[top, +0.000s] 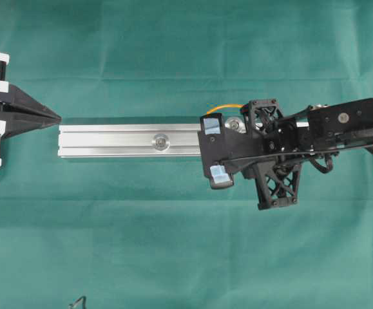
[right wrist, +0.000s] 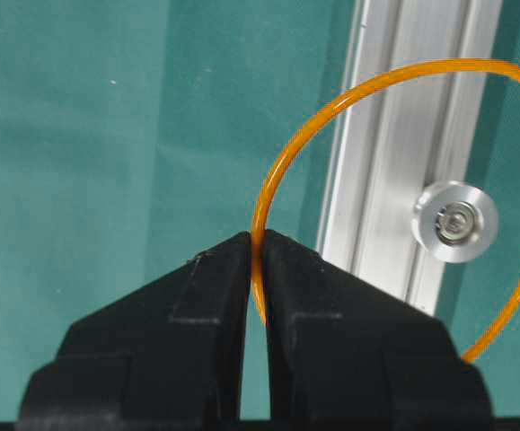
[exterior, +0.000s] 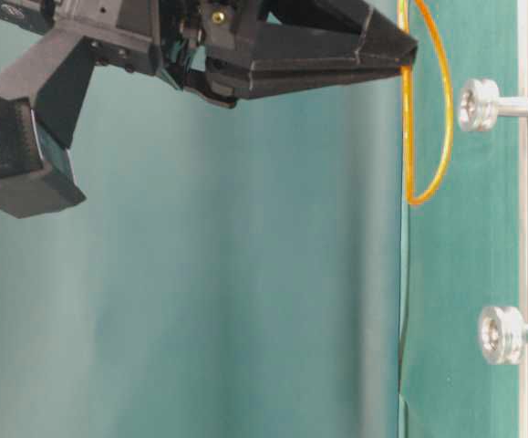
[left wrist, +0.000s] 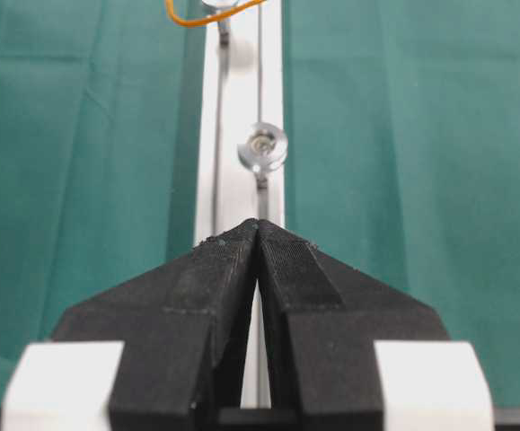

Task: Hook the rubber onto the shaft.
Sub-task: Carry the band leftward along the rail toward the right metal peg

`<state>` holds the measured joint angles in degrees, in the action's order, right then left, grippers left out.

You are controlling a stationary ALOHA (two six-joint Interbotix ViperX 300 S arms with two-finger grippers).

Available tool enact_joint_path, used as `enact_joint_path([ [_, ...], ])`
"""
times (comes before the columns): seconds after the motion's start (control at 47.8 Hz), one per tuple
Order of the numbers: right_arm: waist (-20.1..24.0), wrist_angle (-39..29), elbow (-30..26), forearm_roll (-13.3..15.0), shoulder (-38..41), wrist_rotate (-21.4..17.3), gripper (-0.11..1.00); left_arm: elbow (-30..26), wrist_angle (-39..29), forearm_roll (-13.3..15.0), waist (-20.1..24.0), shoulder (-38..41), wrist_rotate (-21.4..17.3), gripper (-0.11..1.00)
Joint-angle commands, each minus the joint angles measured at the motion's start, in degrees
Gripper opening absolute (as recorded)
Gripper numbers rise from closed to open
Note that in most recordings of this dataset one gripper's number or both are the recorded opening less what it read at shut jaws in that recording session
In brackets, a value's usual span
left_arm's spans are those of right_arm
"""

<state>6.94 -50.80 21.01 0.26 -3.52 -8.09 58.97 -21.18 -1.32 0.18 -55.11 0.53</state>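
I had the worktop (top: 173, 244) under green cloth, the aluminium rail (top: 109, 140) along it. My worry: the rubber (right wrist: 282, 171), pinched at one thin spot, could slip or snag short of the shaft (right wrist: 454, 221). The right claw (right wrist: 258, 247) was clamped on it, the loop hanging above the shaft; the left claw (left wrist: 258, 229) sat closed, empty

far rubber band (right wrist: 331, 112) arc cut by the wrist view's right edge
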Motion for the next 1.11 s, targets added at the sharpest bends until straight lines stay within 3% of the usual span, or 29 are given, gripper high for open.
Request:
enact_joint_path([
  [0.0,0.5,0.6,-1.5,-0.5,-0.6,-0.1,0.07,-1.8,0.2,-0.1,-0.1,0.4,0.1,0.0],
  [1.087,3.9,1.8,-1.5,-2.7,-0.1,-0.3,0.07,-1.8,0.2,-0.1,0.0,0.4,0.1,0.0],
])
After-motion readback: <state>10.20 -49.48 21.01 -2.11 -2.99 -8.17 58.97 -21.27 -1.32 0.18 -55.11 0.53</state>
